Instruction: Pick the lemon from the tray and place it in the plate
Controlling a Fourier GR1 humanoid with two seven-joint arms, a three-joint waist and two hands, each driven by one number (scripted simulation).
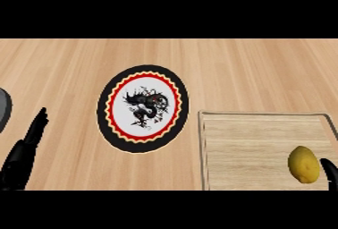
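Note:
A yellow lemon point(303, 164) lies on the wooden tray point(251, 147) at the lower right. Left of the tray stands a round plate point(142, 108) with a black rim, a red scalloped ring and a dark dragon figure on white. Only a dark fingertip of my right hand point(329, 172) shows at the right edge, just beside the lemon; whether it touches the lemon I cannot tell. My left hand point(23, 154) rests at the lower left with straight fingers pointing up, holding nothing.
The edge of a grey round object point(3, 109) shows at the far left. The wooden counter point(251, 67) stretches behind the plate and tray.

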